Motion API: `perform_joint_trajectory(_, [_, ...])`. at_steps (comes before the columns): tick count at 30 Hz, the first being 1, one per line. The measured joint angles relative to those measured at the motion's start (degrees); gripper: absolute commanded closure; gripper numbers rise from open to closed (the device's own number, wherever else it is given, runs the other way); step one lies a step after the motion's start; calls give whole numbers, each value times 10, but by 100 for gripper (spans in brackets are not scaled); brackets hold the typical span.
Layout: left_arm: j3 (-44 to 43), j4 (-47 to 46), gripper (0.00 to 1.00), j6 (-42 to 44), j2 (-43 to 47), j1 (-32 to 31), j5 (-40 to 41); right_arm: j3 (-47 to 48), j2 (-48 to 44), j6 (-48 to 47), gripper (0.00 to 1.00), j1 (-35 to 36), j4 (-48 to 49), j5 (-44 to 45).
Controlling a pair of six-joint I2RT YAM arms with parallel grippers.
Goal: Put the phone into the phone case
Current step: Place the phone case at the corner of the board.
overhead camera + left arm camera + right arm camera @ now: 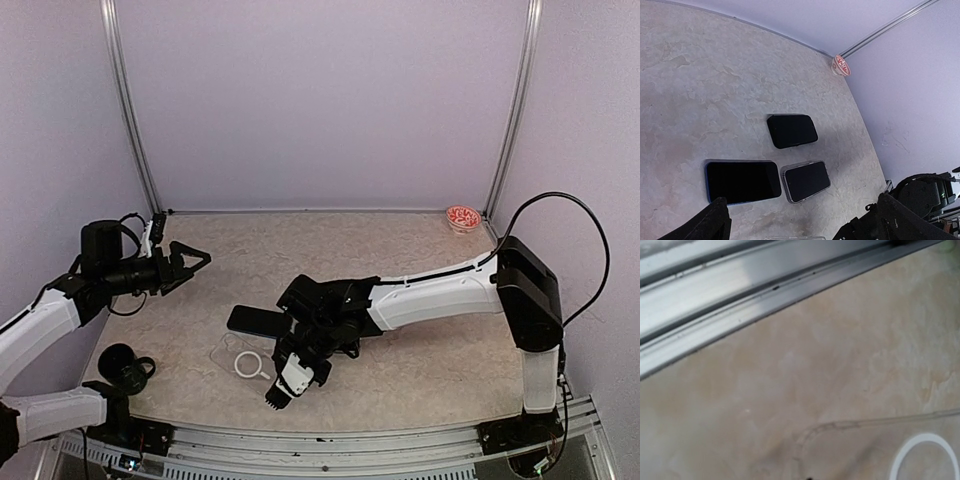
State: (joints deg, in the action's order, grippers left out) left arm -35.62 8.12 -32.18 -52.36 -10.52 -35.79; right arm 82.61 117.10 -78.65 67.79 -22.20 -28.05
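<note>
Red dish [462, 217] at far-right corner

Clear phone case [865, 455] cropped at edge

On the beige marbled desk [420, 370], a clear plastic phone case with white ring [240, 360] lies near the front edge, just before a black rectangular phone [255, 320]; a small red-patterned dish [462, 218] sits far right.

We see soft, even overhead light in the top view, faint shadows under the right arm [430, 300]. Our right wrist view is blurred, the phone case [855, 455] indistinct; the metal rail [730, 295] gleams pale.
</note>
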Motion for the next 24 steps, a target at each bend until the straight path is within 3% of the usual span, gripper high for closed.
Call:
perform_joint_trajectory(12, [1,-11,1,-10,-1,0,-2,12,9,-14,81,0,-20,16])
perform_joint_trajectory(15, [1,-13,1,-12,-2,0,-2,12,9,-14,70,0,-20,17])
perform_joint_trajectory(20, [1,-13,1,-16,-4,0,-2,11,8,-4,43,0,-10,20])
perform_joint_trajectory(24, [1,-13,1,-20,-6,1,-2,-23,-17,9,33,0,25,24])
